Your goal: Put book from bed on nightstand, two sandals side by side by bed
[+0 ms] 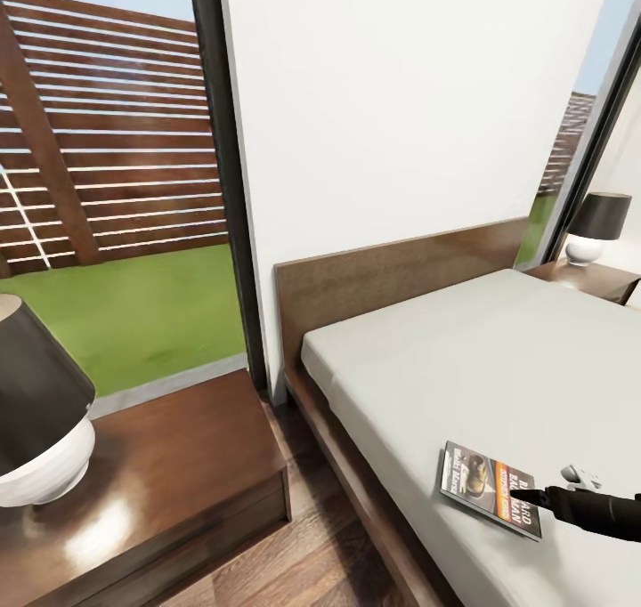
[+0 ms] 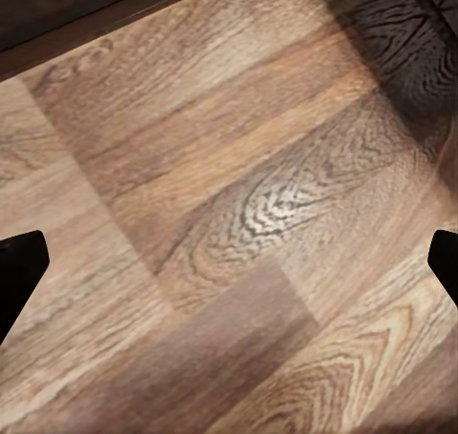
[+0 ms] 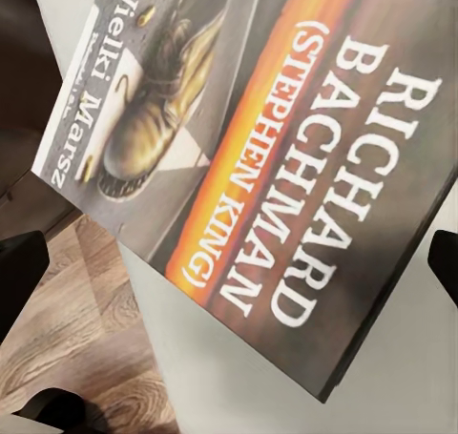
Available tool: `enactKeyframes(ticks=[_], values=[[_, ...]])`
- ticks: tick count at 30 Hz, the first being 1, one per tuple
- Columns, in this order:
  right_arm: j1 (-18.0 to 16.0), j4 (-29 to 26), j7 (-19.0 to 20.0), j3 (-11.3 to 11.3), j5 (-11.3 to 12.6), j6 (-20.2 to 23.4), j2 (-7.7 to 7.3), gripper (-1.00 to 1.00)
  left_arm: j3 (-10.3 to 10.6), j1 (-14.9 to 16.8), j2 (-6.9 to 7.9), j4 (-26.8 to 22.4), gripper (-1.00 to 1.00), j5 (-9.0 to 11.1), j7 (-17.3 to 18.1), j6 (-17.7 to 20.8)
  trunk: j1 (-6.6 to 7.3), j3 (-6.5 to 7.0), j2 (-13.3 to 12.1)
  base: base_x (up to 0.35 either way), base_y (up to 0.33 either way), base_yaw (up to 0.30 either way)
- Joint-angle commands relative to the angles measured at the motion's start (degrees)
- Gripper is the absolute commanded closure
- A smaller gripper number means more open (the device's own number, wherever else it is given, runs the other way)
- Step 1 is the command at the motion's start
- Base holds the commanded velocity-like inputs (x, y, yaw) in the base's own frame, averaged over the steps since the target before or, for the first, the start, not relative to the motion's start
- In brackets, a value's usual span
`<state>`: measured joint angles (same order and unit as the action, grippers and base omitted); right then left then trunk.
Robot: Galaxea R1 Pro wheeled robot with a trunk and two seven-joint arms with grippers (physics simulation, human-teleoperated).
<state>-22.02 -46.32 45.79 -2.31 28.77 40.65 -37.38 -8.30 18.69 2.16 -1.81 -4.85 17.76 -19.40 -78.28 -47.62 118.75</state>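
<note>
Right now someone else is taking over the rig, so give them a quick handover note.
Right gripper: open, over the book, not gripping it.
Left gripper: open, holding nothing, over bare wood floor.
Book: flat on the bed, near the edge that faces the near nightstand.
Nightstands: the near one carries a lamp with free top beside it; a far one stands across the bed.
Done: nothing yet.
Left: grasp the book, set it on a nightstand, then find the sandals and pair them beside the bed.

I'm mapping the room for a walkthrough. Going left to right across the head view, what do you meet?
Near lamp → nightstand → headboard → book → right gripper → far lamp.
</note>
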Motion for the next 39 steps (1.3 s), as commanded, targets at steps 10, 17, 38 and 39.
enactKeyframes(ticks=[10,17,38,39], values=[[-0.04,0.0,-0.09,-0.15,0.41,0.34,-0.06,-1.0,-0.49,0.04,0.01,0.05,-1.0,-0.51,0.17,-0.19,0.01,-0.05,0.03,0.0,0.0,0.0],[-0.06,0.0,-0.09,-0.15,0.41,0.35,0.01,-1.0,-0.49,0.04,0.02,0.05,-1.0,-0.51,0.17,-0.19,0.01,-0.05,0.03,0.0,0.0,0.0],[-0.04,-0.41,0.0,-0.15,0.41,0.38,0.11,-1.0,-0.49,0.04,-0.02,0.05,-1.0,-0.51,0.17,-0.19,0.01,0.1,0.03,0.0,0.0,-0.047],[-0.04,-0.42,0.0,-0.15,0.43,0.37,0.11,-1.0,-0.49,0.04,-0.02,0.05,-1.0,-0.51,0.17,-0.19,0.01,0.1,0.03,0.0,0.0,0.0]])
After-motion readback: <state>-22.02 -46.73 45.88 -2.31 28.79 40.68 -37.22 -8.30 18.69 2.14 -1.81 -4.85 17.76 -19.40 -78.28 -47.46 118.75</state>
